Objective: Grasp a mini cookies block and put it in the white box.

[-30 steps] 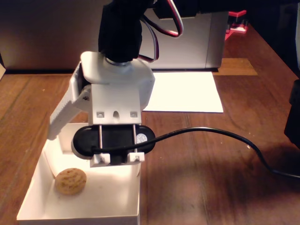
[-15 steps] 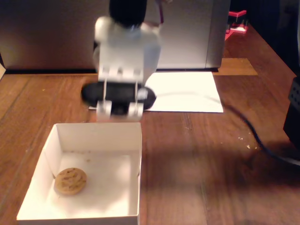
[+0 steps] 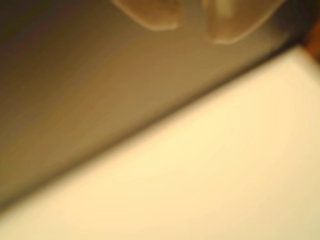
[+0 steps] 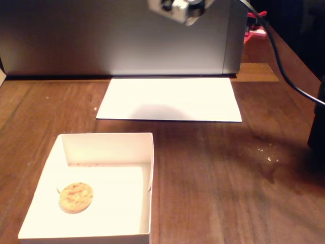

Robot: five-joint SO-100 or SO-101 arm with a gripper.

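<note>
A small round golden-brown mini cookies block (image 4: 76,197) lies flat inside the white box (image 4: 106,147), near its front left corner. The arm is raised high at the back. Only part of its white wrist (image 4: 180,9) shows at the top edge of the fixed view, far from the box. In the blurred wrist view, my gripper (image 3: 191,32) shows two fingertips (image 3: 150,15) at the top edge, with a gap and nothing between them. Box and cookie are out of the wrist view.
A flat white paper sheet (image 4: 170,99) lies behind the box and fills the lower wrist view (image 3: 225,165). A grey metal case (image 4: 101,35) stands along the back. A black cable (image 4: 284,66) hangs at right, near a dark object (image 4: 317,117).
The arm has lifted from over the box and swung up and back to the top of the fixed view. The cookie stays put in the box.
</note>
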